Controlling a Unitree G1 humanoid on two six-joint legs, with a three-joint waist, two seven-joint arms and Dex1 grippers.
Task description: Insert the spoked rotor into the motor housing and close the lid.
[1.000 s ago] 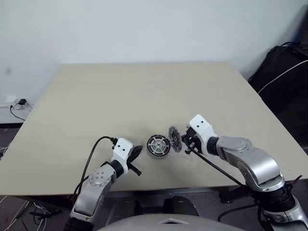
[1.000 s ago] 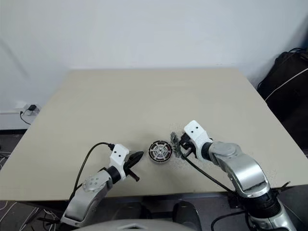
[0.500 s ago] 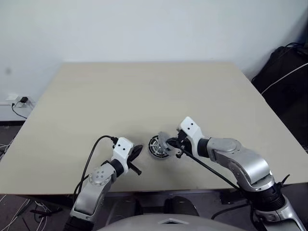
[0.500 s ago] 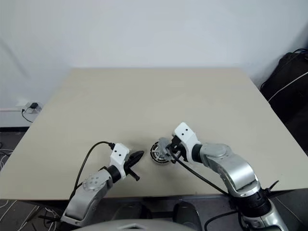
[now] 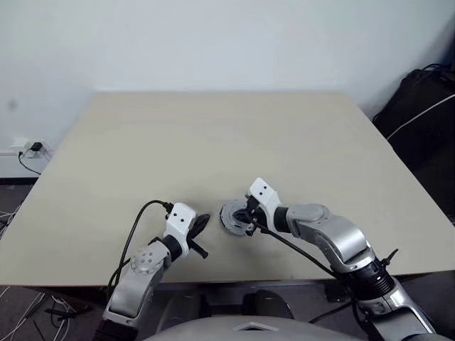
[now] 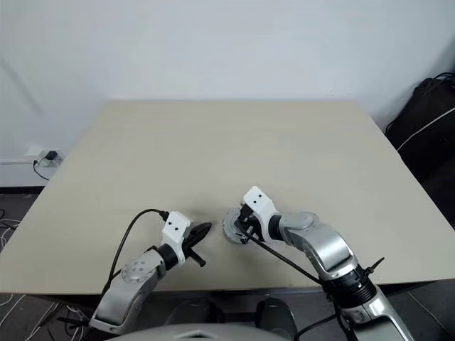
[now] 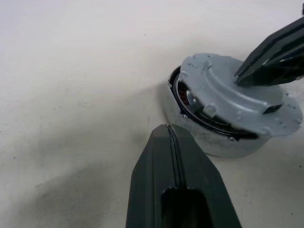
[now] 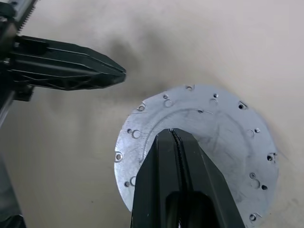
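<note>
Two claws, both shut, the right one holding the lid. Right claw (image 8: 172,130) has its closed tips on the face of the lid (image 7: 237,95), which sits tilted on the motor housing (image 7: 209,135) — a gap on the side toward the left claw (image 7: 169,129) shows copper windings. Spoked rotor not discernible; presumably inside. Left claw lies just beside the housing, tips apart from it.

Step in hand, as judged: seating the lid. Best pressed at centre, straight down, with the left claw bracing the housing so it cannot skid. Off-centre pressure risks tipping the lid.

Worktop (image 5: 213,142) beyond both claws is open; its near edge lies close behind them.
</note>
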